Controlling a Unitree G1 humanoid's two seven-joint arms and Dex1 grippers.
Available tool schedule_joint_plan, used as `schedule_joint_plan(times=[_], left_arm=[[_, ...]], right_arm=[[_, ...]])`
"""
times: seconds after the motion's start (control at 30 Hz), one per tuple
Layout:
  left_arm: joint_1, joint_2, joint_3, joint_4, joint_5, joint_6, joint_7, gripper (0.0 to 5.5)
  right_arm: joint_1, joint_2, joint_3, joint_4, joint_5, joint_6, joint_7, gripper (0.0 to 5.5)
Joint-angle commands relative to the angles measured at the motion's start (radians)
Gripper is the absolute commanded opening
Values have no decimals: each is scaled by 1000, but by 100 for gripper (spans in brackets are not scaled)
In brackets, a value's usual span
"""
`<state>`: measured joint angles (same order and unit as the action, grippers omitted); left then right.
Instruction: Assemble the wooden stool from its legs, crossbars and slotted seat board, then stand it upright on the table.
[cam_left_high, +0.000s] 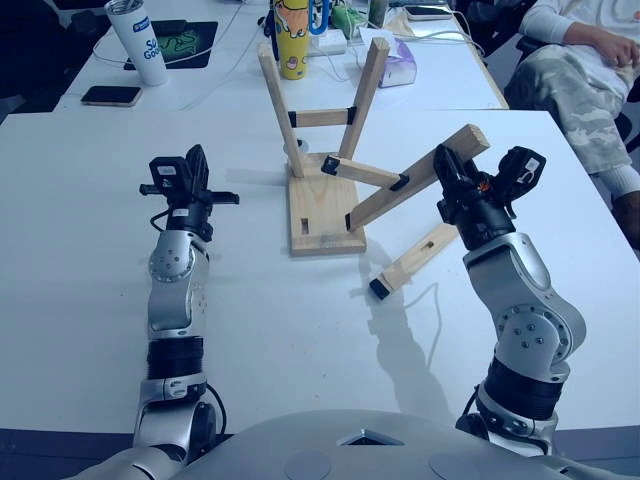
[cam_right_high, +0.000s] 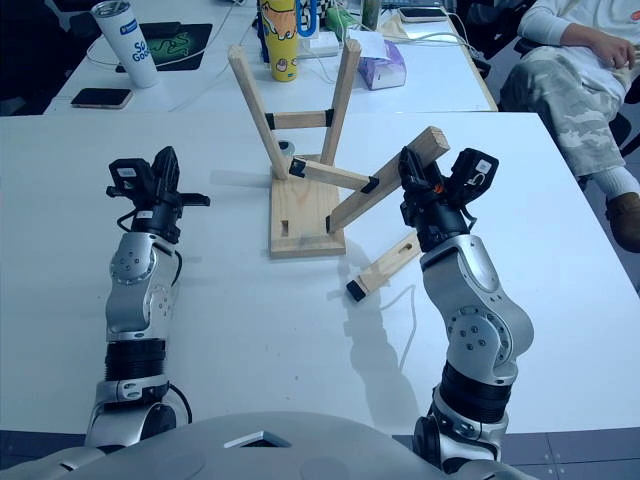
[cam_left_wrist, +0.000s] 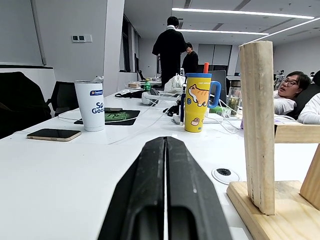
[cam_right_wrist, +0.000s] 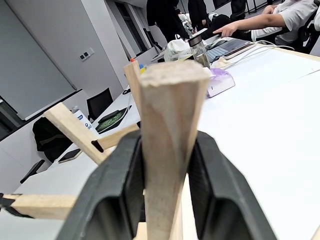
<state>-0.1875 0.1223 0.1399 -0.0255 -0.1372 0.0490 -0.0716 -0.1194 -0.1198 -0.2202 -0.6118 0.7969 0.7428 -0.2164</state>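
The slotted seat board (cam_left_high: 322, 218) lies flat on the white table (cam_left_high: 260, 330). Two legs (cam_left_high: 279, 108) joined by a crossbar (cam_left_high: 320, 117) stand up from its far end. A third leg (cam_left_high: 420, 175) leans at an angle, its lower end at the board's near right corner, with a short crossbar (cam_left_high: 362, 173) attached to it. My right gripper (cam_left_high: 447, 170) is shut on this leg near its upper end (cam_right_wrist: 167, 145). A fourth leg (cam_left_high: 413, 260) lies loose on the table to the right of the board. My left gripper (cam_left_high: 200, 170) hovers left of the board, shut with nothing held (cam_left_wrist: 165, 195).
A second table behind holds a white tumbler (cam_left_high: 137, 38), a phone (cam_left_high: 111, 95), a yellow mug (cam_left_high: 291, 38), a tissue box (cam_left_high: 399, 60) and cables. A seated person (cam_left_high: 575, 70) is at the far right. A round cable grommet (cam_left_wrist: 223, 175) sits by the board.
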Motion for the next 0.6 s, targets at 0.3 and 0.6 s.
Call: schedule_joint_plan(times=[0.3, 0.6], left_arm=[[1, 3, 5, -13, 12, -1, 13, 0], [-26, -2, -8, 12, 19, -14, 14, 0]], right_arm=[[-65, -154, 179, 140, -293, 20, 24, 105], [-147, -130, 314, 222, -354, -70, 206, 105]])
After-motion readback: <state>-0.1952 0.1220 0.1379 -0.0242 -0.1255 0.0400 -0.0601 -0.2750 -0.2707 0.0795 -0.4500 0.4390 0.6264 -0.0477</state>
